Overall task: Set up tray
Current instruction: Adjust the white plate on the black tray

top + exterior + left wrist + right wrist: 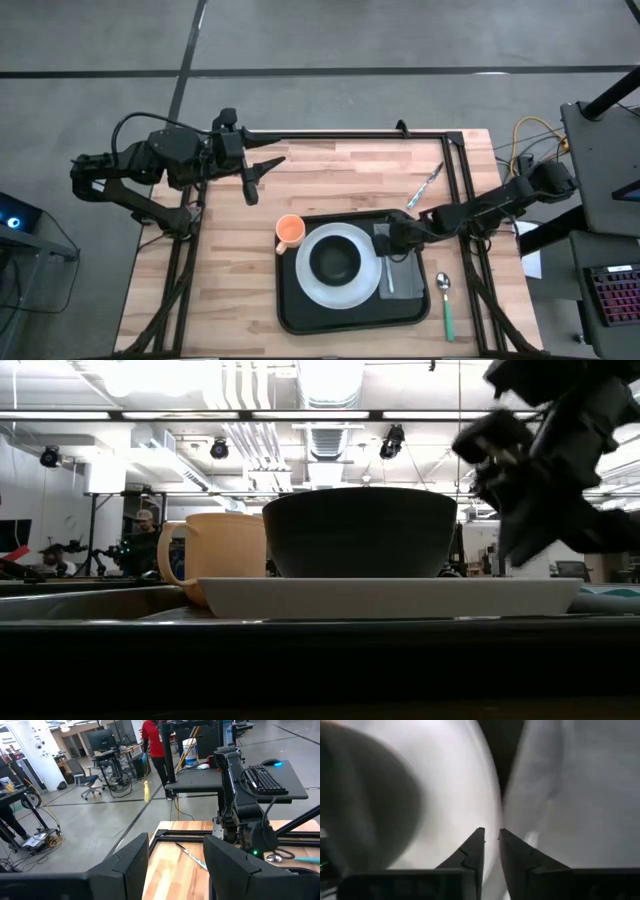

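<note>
The tray (300,310) is being seen on the near half of the wooden table (240,280), its near rim lying close to the table's near edge and its right rim near the right-hand frame rail. Most of it is being taken up by a white plate (312,288) carrying a black bowl (335,261); a grey cloth (402,268) is lying in the strip between plate and right rim, with a piece of cutlery (389,277) resting on it. An orange cup (289,231) is standing at the tray's far left corner, just beside the plate. The right gripper (388,238) is being held low over the far end of the cloth, right at the plate's edge; its fingers (472,851) are being kept nearly closed, a thin gap showing between them and nothing gripped. The left gripper (262,172) is being held over the far left part of the table, well apart from the tray, its fingers (131,862) partly open and empty. Bare wood is being left open to the left of the tray and across the far middle. A green-handled spoon (446,300) is lying off the tray by the right edge, and a slim utensil (424,187) near the far right corner. Beyond the table, an open workshop with desks and a standing person (156,744) is being shown.
</note>
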